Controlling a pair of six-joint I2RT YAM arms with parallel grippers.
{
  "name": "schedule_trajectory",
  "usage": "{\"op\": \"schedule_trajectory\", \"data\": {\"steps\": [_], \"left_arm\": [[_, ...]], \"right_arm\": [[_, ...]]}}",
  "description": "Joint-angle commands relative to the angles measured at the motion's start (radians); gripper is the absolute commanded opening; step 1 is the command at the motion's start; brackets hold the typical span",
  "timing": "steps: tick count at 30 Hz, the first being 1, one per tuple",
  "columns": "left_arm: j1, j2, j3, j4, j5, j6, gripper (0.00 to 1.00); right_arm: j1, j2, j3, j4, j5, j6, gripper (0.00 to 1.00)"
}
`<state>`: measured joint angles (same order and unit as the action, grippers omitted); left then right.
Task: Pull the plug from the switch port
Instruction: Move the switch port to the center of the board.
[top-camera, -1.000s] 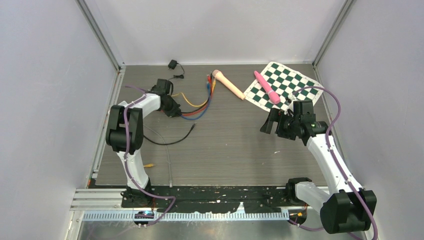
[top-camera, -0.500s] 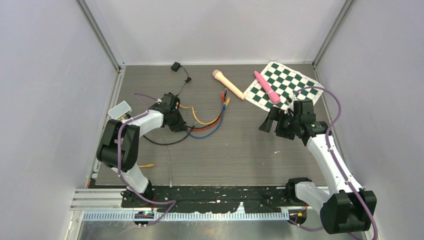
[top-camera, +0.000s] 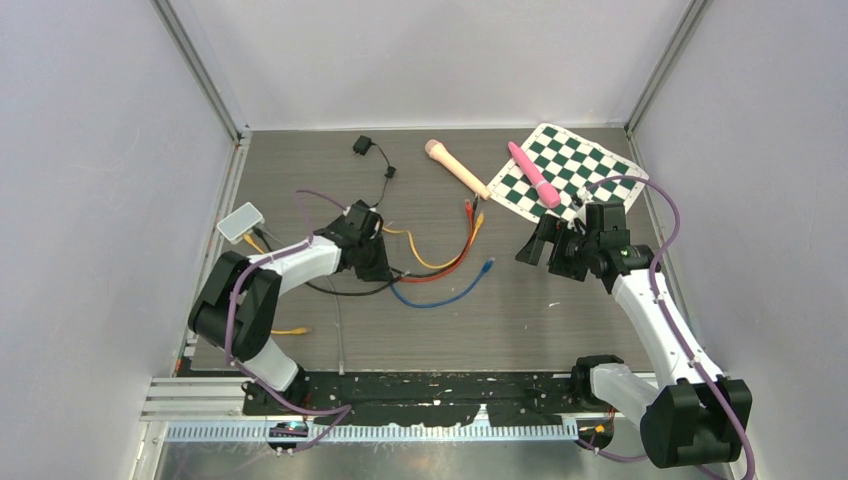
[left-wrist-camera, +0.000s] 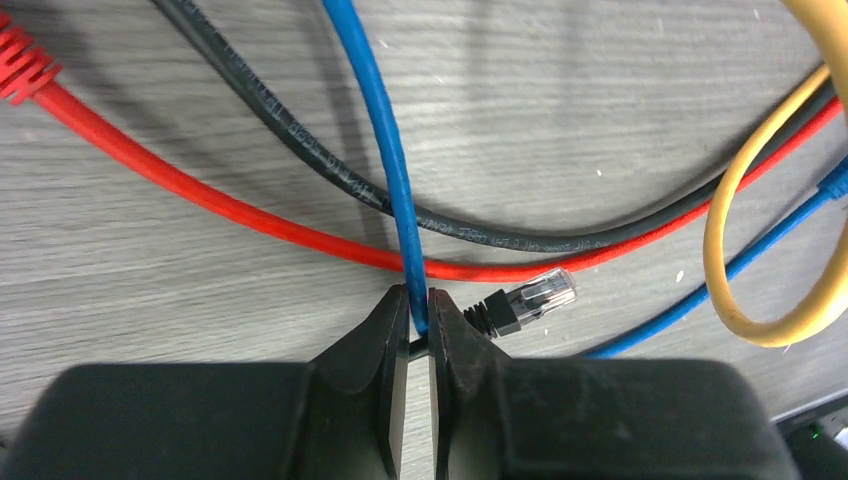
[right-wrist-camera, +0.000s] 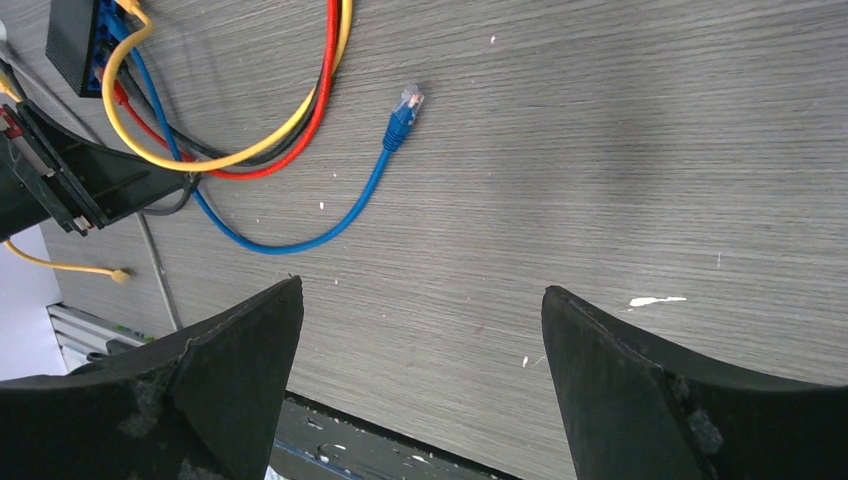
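The black switch (right-wrist-camera: 73, 40) lies on the table with blue, red, yellow and black cables running from its ports. My left gripper (left-wrist-camera: 420, 312) is shut on the blue cable (left-wrist-camera: 385, 150), close by a loose black plug with a clear tip (left-wrist-camera: 530, 298). In the top view the left gripper (top-camera: 382, 268) is mid-table and the blue cable (top-camera: 440, 298) curves right from it. Its free blue plug (right-wrist-camera: 405, 108) lies on bare table. My right gripper (right-wrist-camera: 420, 300) is open and empty, above the table to the right of the cables (top-camera: 545, 250).
A red cable (left-wrist-camera: 200, 190), a black cable (left-wrist-camera: 300, 140) and a yellow cable (left-wrist-camera: 730, 200) cross under the left gripper. A white box (top-camera: 240, 222), a black adapter (top-camera: 362, 146), a beige handle (top-camera: 455, 168), a pink handle (top-camera: 533, 175) and a checkerboard (top-camera: 585, 165) lie around.
My left arm has moved right and nearer, dragging the cable bundle with it. The white box at the left has come into view. The right arm has barely moved.
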<state>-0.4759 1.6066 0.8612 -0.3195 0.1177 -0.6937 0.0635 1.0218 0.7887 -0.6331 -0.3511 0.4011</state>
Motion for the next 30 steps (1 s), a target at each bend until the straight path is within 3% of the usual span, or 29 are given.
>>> {"op": "schedule_trajectory", "data": {"steps": [1,4,13,20,25,30], "left_arm": [[-0.062,-0.051,-0.003,0.020,0.055,0.053,0.17],[-0.109,-0.067,-0.023,0.021,0.054,0.053,0.31],[-0.122,-0.223,-0.075,-0.035,-0.040,0.080,0.59],[-0.122,-0.265,-0.115,-0.115,-0.099,0.114,0.60],[-0.122,-0.337,-0.208,0.004,-0.047,0.133,0.64],[-0.121,-0.301,-0.194,0.090,0.055,0.182,0.64]], "right_arm": [[0.004,0.005,-0.006,0.054,-0.027,0.022,0.96],[0.006,0.011,-0.008,0.071,-0.031,0.024,0.96],[0.109,0.095,0.020,0.119,-0.022,0.036,0.99],[0.235,0.200,0.078,0.150,0.027,0.059,0.99],[0.259,0.248,0.107,0.151,0.032,0.061,1.00],[0.263,0.266,0.111,0.159,0.025,0.062,1.00]]}}
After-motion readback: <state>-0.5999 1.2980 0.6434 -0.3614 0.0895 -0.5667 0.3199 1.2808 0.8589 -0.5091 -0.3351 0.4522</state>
